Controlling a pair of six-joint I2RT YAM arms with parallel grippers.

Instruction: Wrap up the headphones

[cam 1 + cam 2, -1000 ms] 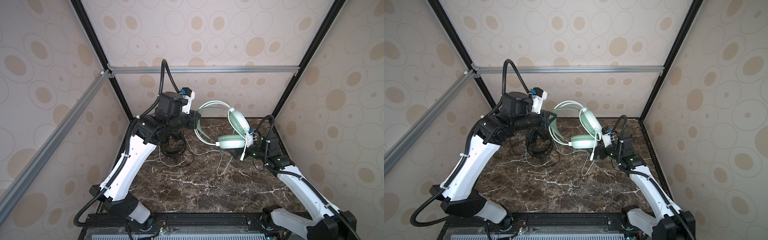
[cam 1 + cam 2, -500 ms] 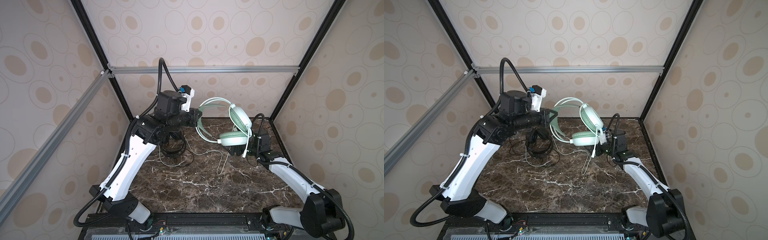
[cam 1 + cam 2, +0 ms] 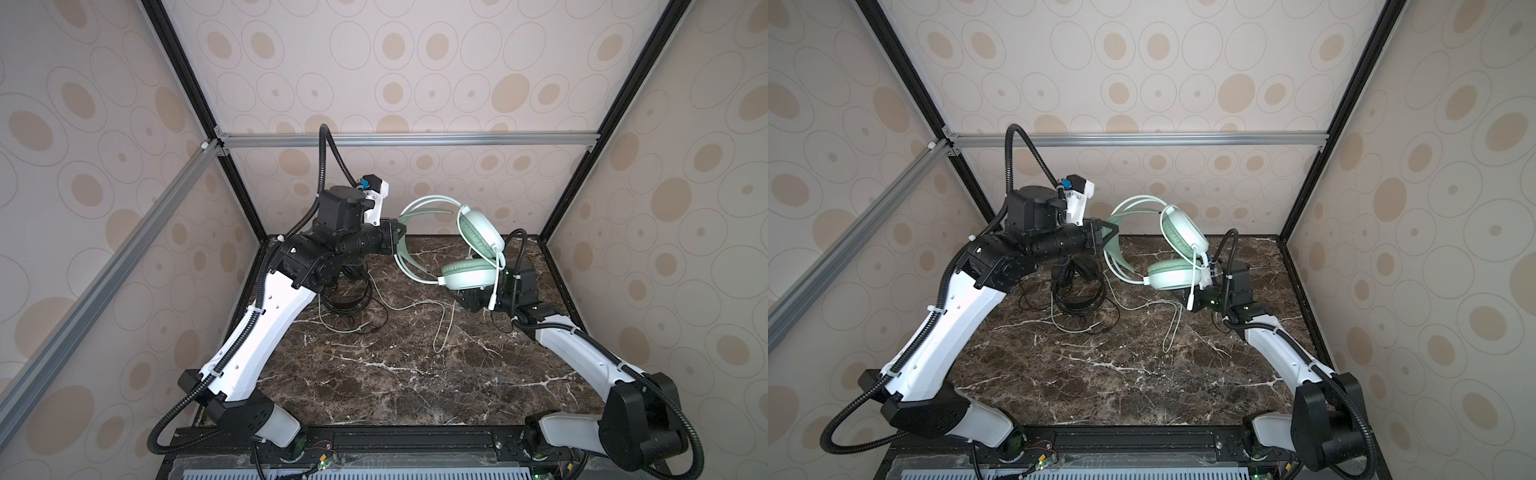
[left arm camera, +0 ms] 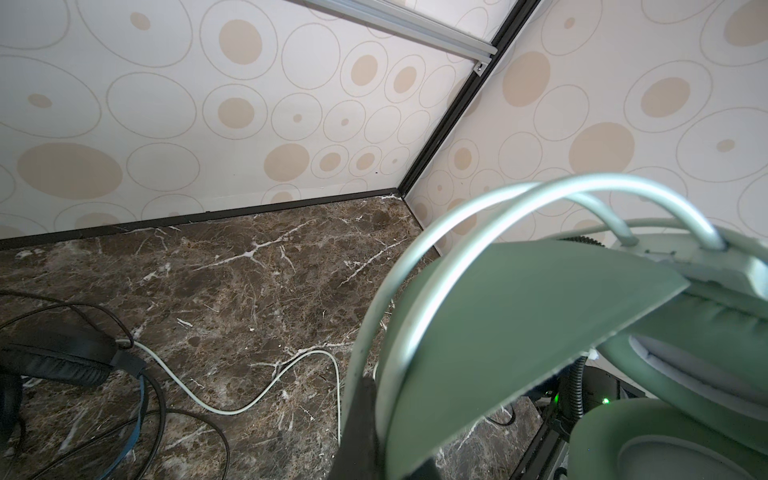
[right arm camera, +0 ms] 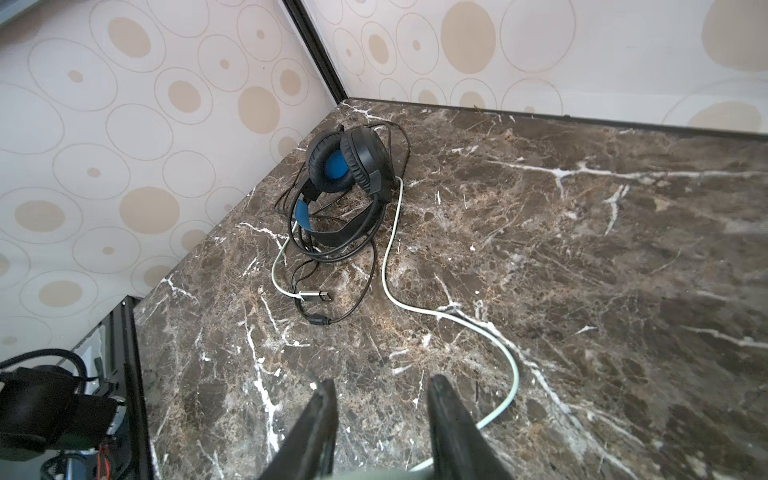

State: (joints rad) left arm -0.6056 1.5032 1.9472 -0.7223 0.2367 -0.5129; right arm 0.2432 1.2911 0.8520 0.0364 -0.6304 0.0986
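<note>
The mint-green headphones hang above the back of the table. My left gripper is shut on their headband. Their pale cord trails down onto the marble. My right gripper sits just under the lower ear cup. Its jaws are partly apart with bare marble between the tips. A mint-green sliver shows near their base. The black headphones with blue lining lie in the back left corner, their thin black cord looped around them.
The pale cord's metal plug lies next to the black cord's loops. Patterned walls with black frame posts close in the marble table at the back and both sides.
My right gripper has moved a little further in under the mint-green ear cup. The left gripper has raised the headband slightly.
</note>
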